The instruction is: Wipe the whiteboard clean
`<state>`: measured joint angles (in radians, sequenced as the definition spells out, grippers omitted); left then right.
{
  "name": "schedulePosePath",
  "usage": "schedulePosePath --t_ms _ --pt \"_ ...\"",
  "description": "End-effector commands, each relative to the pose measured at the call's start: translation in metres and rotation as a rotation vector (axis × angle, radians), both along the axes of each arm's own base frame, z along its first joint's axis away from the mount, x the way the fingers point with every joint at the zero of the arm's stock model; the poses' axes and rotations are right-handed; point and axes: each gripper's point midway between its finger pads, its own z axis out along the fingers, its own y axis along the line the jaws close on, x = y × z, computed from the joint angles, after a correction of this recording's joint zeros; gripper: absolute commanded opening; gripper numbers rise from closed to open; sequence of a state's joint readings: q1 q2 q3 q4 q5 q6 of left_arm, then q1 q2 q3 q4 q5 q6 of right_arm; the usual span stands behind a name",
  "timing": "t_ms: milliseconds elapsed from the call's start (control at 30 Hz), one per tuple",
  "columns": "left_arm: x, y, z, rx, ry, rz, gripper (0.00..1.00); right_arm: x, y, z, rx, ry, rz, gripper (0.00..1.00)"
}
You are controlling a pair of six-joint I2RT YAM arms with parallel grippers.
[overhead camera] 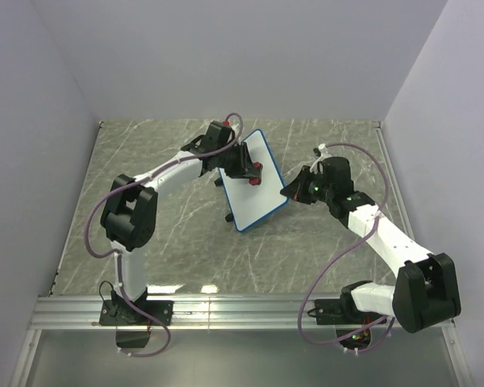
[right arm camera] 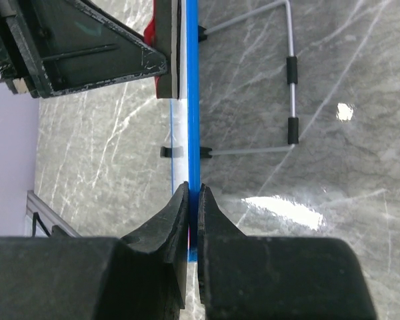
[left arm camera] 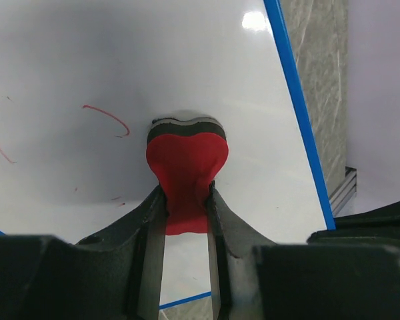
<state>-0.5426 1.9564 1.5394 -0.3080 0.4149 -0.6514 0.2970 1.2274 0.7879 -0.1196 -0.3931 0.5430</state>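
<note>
The whiteboard [overhead camera: 254, 184], white with a thin blue frame, stands tilted near the middle of the table. My left gripper [overhead camera: 250, 171] is shut on a red eraser block [left arm camera: 185, 167] and presses its dark felt side against the board face [left arm camera: 133, 60]. Faint red scribbles [left arm camera: 107, 115] remain left of the eraser. My right gripper [overhead camera: 289, 192] is shut on the board's blue right edge [right arm camera: 193, 100]. In the right wrist view the board is seen edge-on, with its wire stand [right arm camera: 290, 80] behind and the eraser [right arm camera: 161, 27] at the top.
The grey marbled tabletop [overhead camera: 177, 234] lies around the board. White walls close in the back and sides. An aluminium rail [overhead camera: 226, 310] runs along the near edge by the arm bases.
</note>
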Motion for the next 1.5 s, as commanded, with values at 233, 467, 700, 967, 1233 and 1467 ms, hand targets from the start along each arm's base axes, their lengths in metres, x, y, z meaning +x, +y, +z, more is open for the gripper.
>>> schedulePosePath --t_ms 233,467,700,967,1233,1467 --pt "0.067 0.056 -0.04 0.064 0.092 0.11 0.0 -0.003 0.009 -0.001 -0.028 0.005 0.028 0.0" --pt "0.034 0.079 -0.094 0.203 0.191 0.09 0.0 -0.002 0.007 0.0 -0.032 0.002 0.016 0.0" --pt "-0.017 0.068 -0.092 0.171 0.194 0.031 0.0 0.0 0.008 0.0 -0.026 0.004 0.008 0.0" --pt "-0.037 0.006 -0.055 0.1 0.132 -0.071 0.0 0.003 0.015 0.001 -0.017 0.005 0.009 0.0" --pt "-0.03 -0.038 -0.019 0.047 0.093 -0.138 0.0 -0.002 0.017 0.0 -0.018 0.007 0.004 0.0" --pt "-0.04 -0.037 -0.015 0.043 0.082 -0.125 0.0 -0.003 0.017 0.002 -0.009 -0.001 -0.005 0.0"
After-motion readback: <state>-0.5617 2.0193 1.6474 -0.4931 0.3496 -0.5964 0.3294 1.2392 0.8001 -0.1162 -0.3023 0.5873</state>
